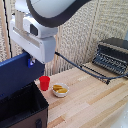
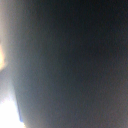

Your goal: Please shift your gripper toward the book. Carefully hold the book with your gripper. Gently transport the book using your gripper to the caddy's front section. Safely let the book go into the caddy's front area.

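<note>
The navy-blue book (image 1: 17, 76) hangs in the air at the exterior view's left, just above the black caddy (image 1: 22, 109), whose open compartment shows beneath it. My gripper (image 1: 31, 61), under the white block of the arm, is shut on the book's upper right corner, and one blue tip shows there. The book's lower edge is close over the caddy's rim. In the wrist view a dark blurred surface, the book (image 2: 70, 60), fills nearly the whole picture, and the fingers cannot be made out.
A red cup (image 1: 45, 83) and a white bowl (image 1: 60, 89) with yellow food stand on the wooden table (image 1: 90, 100) just right of the caddy. A black-and-silver toaster oven (image 1: 112, 54) sits at the back right, with a black cable (image 1: 82, 67) running toward it.
</note>
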{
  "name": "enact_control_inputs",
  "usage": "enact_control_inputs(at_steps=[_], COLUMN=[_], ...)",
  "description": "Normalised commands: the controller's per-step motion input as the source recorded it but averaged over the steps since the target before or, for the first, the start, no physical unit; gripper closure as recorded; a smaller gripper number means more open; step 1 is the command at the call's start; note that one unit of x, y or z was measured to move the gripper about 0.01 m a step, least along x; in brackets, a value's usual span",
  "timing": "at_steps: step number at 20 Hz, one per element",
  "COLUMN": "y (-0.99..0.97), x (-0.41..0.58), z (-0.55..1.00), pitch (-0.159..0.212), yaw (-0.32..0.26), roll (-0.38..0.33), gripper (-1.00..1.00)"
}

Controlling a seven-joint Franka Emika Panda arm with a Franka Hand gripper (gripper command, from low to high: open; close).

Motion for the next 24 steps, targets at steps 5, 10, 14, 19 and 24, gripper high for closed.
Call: enact_control_inputs(at_steps=[5,10,14,19,24], y=[0.57,0.06,0.0,0.09,-0.02], x=[0.337,0.734,0.484,0.09,0.078], z=[-0.05,-0.21,-0.2,-0.11,0.11], pitch=[0.201,0.053,0.005,0.071,0.118], yaw=[-0.025,-0.025,-0.013,-0.001,-0.015], roll=[0.015,0.0,0.001,0.0,0.006], gripper=[1.0,1.0,1.0,-1.0,-1.0])
